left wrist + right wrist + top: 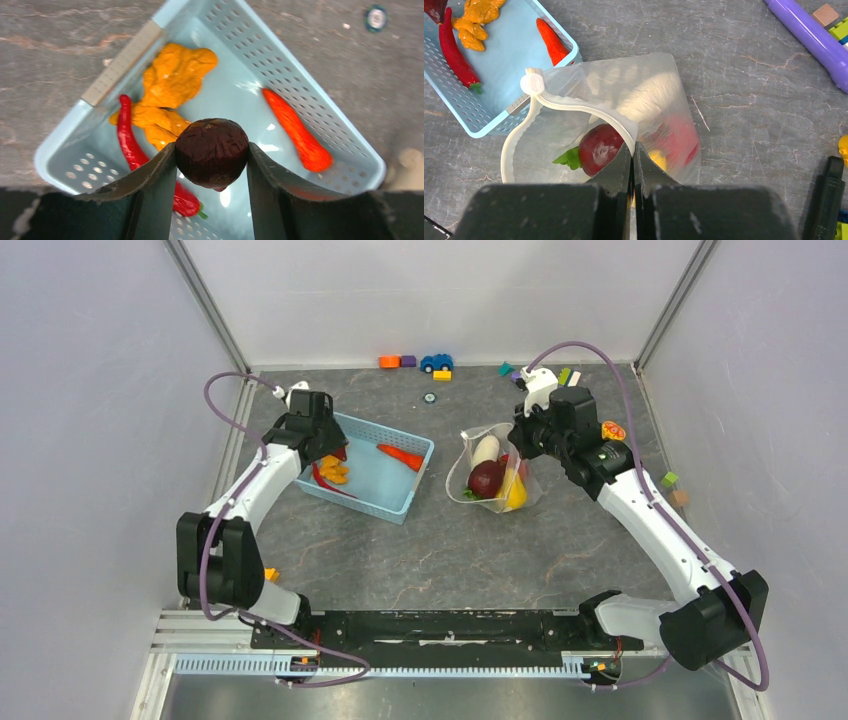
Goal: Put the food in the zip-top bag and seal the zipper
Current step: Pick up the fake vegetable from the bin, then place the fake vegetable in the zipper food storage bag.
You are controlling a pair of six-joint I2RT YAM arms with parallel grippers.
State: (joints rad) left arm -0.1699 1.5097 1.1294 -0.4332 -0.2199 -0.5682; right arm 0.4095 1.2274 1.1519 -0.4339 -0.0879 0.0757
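Your grey marbled surface point(400, 560) carries the light-blue lattice basket point(375, 480) left of centre. The zip-top bag point(649, 90) lies just to the basket's right, with its mouth gaping toward the basket. Your left hand point(211, 150) hangs over the basket's left end, its fingers half spread and pinching the round dark maroon piece point(212, 145) from both sides. Your right hand point(632, 147), on the bag's side away from the basket, is pressed together on the zipper point(579, 106) rim and holds the mouth up.

A purple cylinder point(814, 42) lies beyond the bag, well apart from the basket. Inside the basket lie a lumpy orange piece point(172, 80), a red chilli point(131, 145) directly under the held piece, and the orange carrot point(297, 130) along the right wall. The bag holds a white radish point(486, 449), a dark red round piece with a green leaf point(599, 147), a red tomato point(676, 140) and a yellow pepper point(515, 495). The white slider tab point(532, 83) sits by the basket's far right corner. A blue car point(436, 362) and blocks point(389, 361) line the far wall behind the basket.
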